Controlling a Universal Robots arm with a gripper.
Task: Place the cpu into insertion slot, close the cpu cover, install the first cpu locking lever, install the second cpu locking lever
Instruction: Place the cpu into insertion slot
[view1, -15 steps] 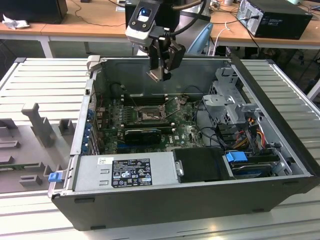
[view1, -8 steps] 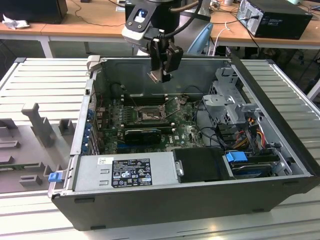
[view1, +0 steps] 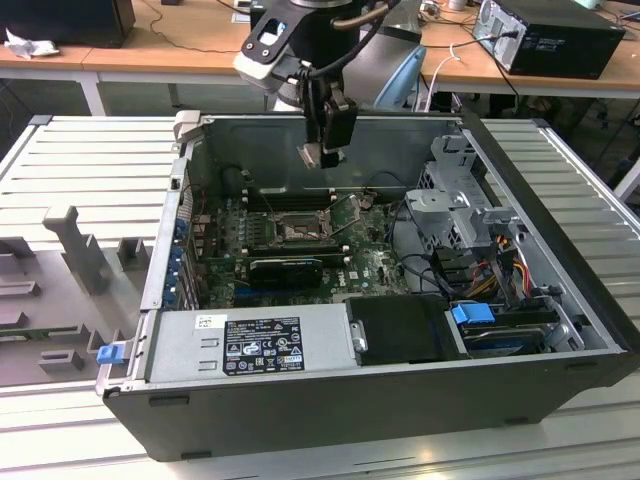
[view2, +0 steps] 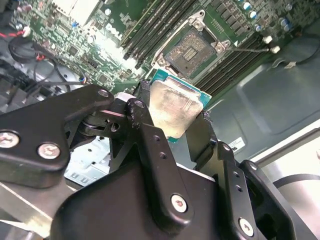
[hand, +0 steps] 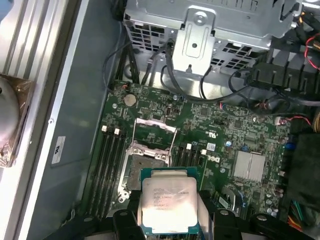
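The cpu (hand: 169, 206), in the hand (view1: 322, 156), hangs above the insertion slot (view2: 191, 50) on the motherboard (hand: 240, 140).

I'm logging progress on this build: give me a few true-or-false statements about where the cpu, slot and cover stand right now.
1. The gripper holds the cpu between its fingers. True.
2. The cpu sits in the insertion slot. False: the slot is empty and the cpu is held in the air.
3. The cpu cover is shut over the slot. False: it is swung open beside it.
4. The motherboard lies inside an open computer case. True.
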